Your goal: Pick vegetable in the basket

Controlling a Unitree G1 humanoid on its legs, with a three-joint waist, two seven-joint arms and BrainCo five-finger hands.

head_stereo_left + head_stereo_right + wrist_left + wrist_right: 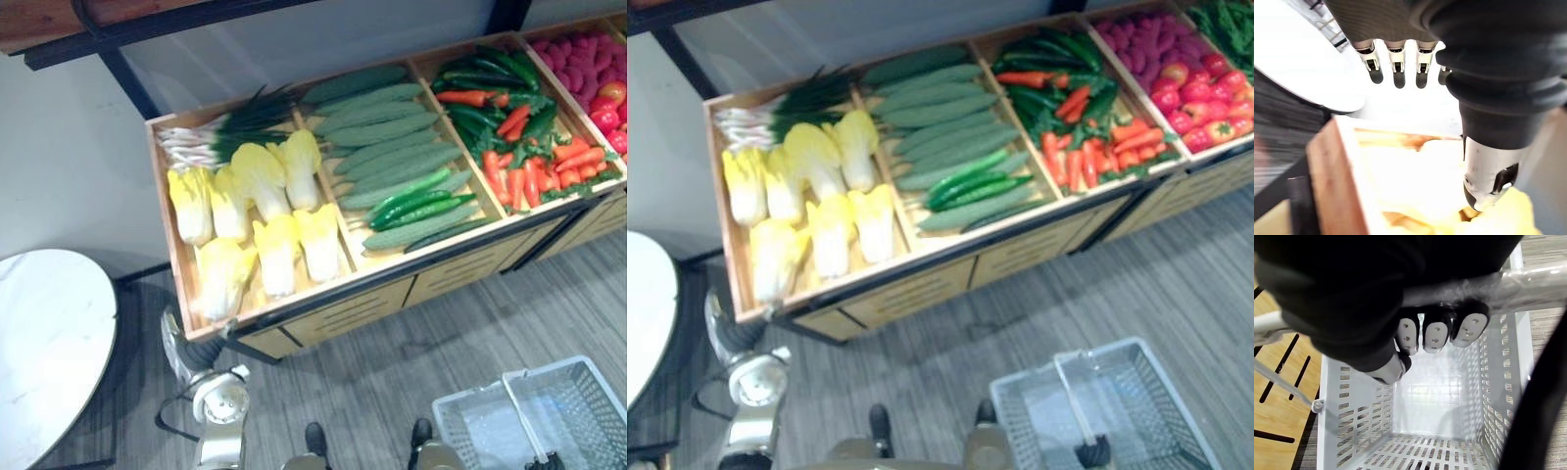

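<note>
A wooden display bin (323,286) holds yellow napa cabbages (263,211), green onions (220,132), cucumbers (392,147), carrots with green peppers (519,147) and red produce (598,78). My left hand (186,351) hovers by the bin's near left corner. Its fingers (1399,73) are straight and hold nothing, with the wooden corner (1332,171) and a cabbage (1415,181) just past them. My right hand (1436,335) is curled round the handle (1528,284) of a white mesh basket (578,392), which hangs empty at the lower right above the floor.
A round white table (49,343) stands at the left, close to the bin's corner. Slotted wooden panels (343,313) line the bin's front. Grey plank floor (392,382) lies between me and the bin.
</note>
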